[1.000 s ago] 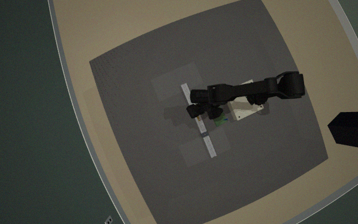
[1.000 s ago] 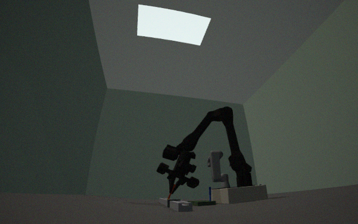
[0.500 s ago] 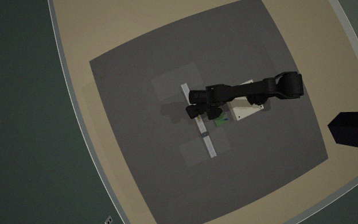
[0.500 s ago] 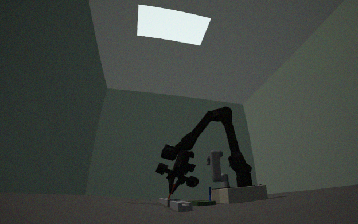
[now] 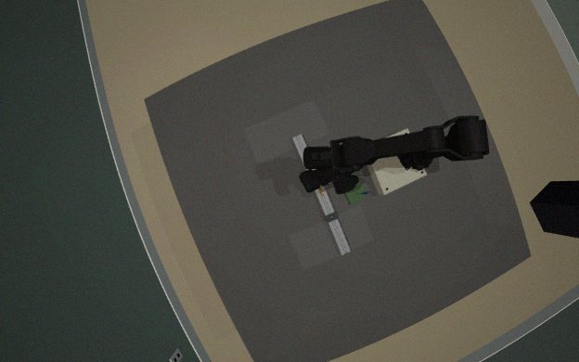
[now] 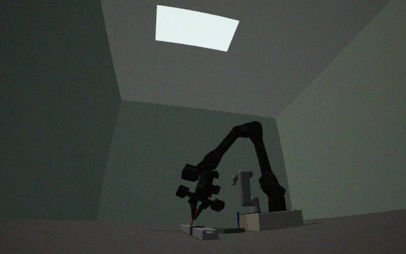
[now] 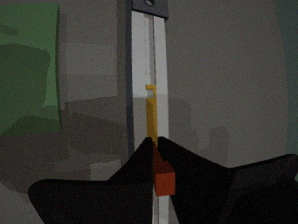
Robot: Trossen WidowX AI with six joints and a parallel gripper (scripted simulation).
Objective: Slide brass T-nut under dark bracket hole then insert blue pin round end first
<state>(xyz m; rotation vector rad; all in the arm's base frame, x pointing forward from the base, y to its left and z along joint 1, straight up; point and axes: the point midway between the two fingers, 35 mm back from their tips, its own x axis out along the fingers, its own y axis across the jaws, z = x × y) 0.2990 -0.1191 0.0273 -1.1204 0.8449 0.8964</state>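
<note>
My gripper (image 5: 319, 187) (image 6: 194, 219) (image 7: 153, 143) is shut on the orange handle (image 6: 196, 212) (image 7: 165, 184) of the T-nut, low over the aluminum rail (image 5: 340, 239) (image 6: 205, 234) (image 7: 142, 60). The handle leans in the exterior view. The T-nut's yellow brass-coloured part (image 7: 152, 117) shows beyond the fingertips, in line with the slot; how its end sits in the slot is too small to tell. The dark bracket (image 5: 330, 216) (image 7: 159, 9) crosses the rail farther along, with a gap between. The blue pin (image 5: 366, 192) (image 6: 238, 219) stands upright in the green tray (image 5: 354, 197) (image 6: 231, 230) (image 7: 30, 30).
The cream base block (image 5: 401, 180) (image 6: 276, 220) under my arm stands behind the green tray. A grey arm-shaped object (image 6: 244, 189) shows near it in the exterior view. A black block (image 5: 559, 209) is at the right edge of the top view.
</note>
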